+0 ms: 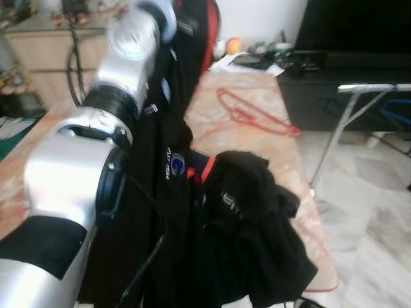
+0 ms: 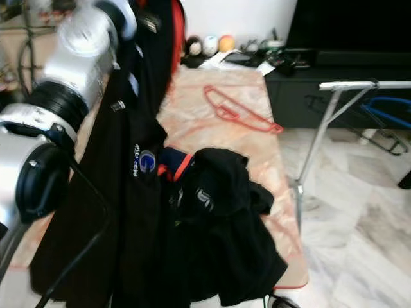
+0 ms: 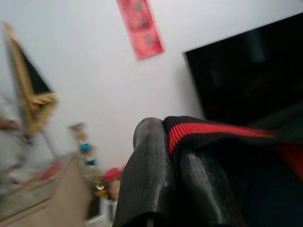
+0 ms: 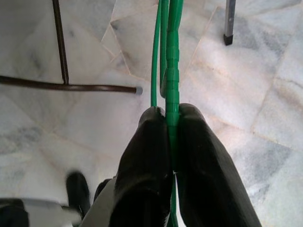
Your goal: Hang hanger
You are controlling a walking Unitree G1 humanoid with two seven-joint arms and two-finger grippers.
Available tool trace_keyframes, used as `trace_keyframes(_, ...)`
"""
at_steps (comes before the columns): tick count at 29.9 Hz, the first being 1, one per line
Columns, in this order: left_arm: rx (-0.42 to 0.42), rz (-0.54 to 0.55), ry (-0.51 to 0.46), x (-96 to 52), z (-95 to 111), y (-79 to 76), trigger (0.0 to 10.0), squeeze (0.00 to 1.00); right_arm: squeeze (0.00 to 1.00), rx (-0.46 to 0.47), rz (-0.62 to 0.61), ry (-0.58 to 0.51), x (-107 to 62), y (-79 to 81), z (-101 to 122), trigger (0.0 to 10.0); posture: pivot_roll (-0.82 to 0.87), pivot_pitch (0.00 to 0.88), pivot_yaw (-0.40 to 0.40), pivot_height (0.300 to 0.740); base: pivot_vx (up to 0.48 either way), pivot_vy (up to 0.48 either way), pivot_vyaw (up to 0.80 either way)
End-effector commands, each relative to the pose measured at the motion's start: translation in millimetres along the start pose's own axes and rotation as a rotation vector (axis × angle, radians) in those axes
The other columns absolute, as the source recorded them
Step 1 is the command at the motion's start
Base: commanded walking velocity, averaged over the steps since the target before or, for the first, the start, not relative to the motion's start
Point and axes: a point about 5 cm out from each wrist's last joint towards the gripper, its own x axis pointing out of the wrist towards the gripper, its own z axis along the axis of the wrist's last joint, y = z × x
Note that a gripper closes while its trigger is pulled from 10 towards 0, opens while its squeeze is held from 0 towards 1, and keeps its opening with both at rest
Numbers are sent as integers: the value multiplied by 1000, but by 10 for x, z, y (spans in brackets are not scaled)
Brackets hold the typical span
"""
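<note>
Step in hand: right gripper [image 4: 171, 142] clenched on green hanger [image 4: 171, 52], left gripper [image 3: 173, 165] pinching black garment [image 1: 186, 96] at upper left; next, likely threading hanger into garment.

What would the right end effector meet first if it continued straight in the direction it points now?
Probably the marble floor. The right end effector, shut on a green hanger, points down at the tiles. A dark metal bar lies off to one side, apparently outside that line, though depth is unclear.
</note>
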Motion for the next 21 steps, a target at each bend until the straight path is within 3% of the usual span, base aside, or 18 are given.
trace_keyframes(1,-63,0,22,-153,-206,65,10000,0,0,8,10,18,-5,47,-59,10000,65,0,12,716,0,0,0)
trace_keyframes(3,-86,0,35,-217,-291,52,10000,0,0,8,10,19,-6,46,-66,10000,67,0,12,716,0,0,0)
trace_keyframes(4,-130,-13,67,-421,-492,-2,10000,0,0,6,11,24,-10,46,-83,10000,61,0,14,716,0,0,0)
trace_keyframes(5,-130,-13,67,-421,-492,-2,10000,0,0,6,11,24,-10,46,-83,10000,61,0,14,716,0,0,0)
trace_keyframes(9,-172,-34,169,-969,-812,-185,10000,0,0,6,9,31,-17,35,-113,10000,57,0,19,716,0,0,0)
trace_keyframes(10,-202,-42,197,-1182,-881,-280,10000,0,0,4,7,33,-19,29,-120,10000,60,0,19,716,0,0,0)
trace_keyframes(11,-202,-42,197,-1182,-881,-280,10000,0,0,4,7,33,-19,29,-120,10000,60,0,19,716,0,0,0)
trace_keyframes(12,-225,-50,247,-1566,-976,-459,10000,0,0,3,2,37,-23,16,-130,10000,65,0,16,716,0,0,0)
trace_keyframes(13,-246,-48,270,-1716,-1003,-538,10000,0,0,1,0,38,-24,10,-133,10000,66,0,12,716,0,0,0)
trace_keyframes(14,-246,-48,270,-1716,-1003,-538,10000,0,0,1,0,38,-24,10,-133,10000,66,0,12,716,0,0,0)
trace_keyframes(15,-265,-44,289,-1882,-1011,-645,10000,0,0,-5,0,39,-26,0,-135,10000,70,0,6,716,0,0,0)
trace_keyframes(21,-270,-36,344,-2045,-990,-883,10000,0,0,-20,6,41,-28,-9,-138,10000,76,0,1,716,0,0,0)
